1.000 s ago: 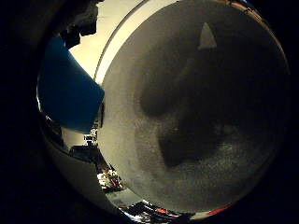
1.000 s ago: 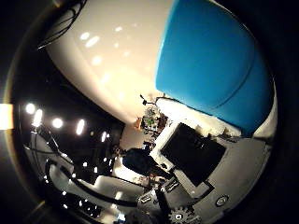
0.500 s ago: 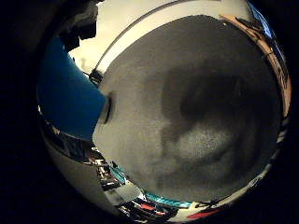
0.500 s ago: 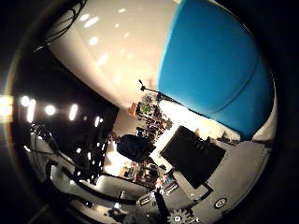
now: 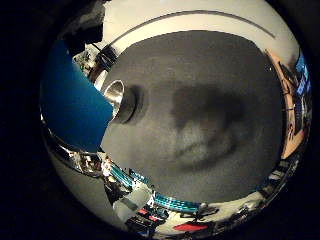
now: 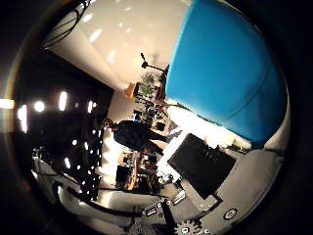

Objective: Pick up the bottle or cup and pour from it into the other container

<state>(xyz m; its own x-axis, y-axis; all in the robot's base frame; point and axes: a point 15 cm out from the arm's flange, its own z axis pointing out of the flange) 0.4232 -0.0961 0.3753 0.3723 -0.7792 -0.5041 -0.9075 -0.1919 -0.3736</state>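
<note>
The grey bench (image 5: 210,75) is filling most of the little-finger-side view, with a soft dark shadow lying across its middle.

A blue bottle or cup (image 6: 225,73) is sitting very close to the palm. It is taking up a large part of the thumb-side view and showing as a blue slab at the edge of the little-finger-side view. I cannot tell which of the two it is, and no label or writing is showing on it.

A metal cup (image 5: 120,100) is standing on the bench just beside the blue object, its shiny open rim facing the camera. Only the little-finger-side view is showing it.

Only the thumb-side view is showing the robot hand (image 6: 205,169), as black and grey parts with a small gear at the edge. The same view is also showing a white surface with light reflections and a dim room with lamps behind.

The fingers are not showing, so I cannot tell whether the robot hand is apart, together, or clamped on the blue object.
</note>
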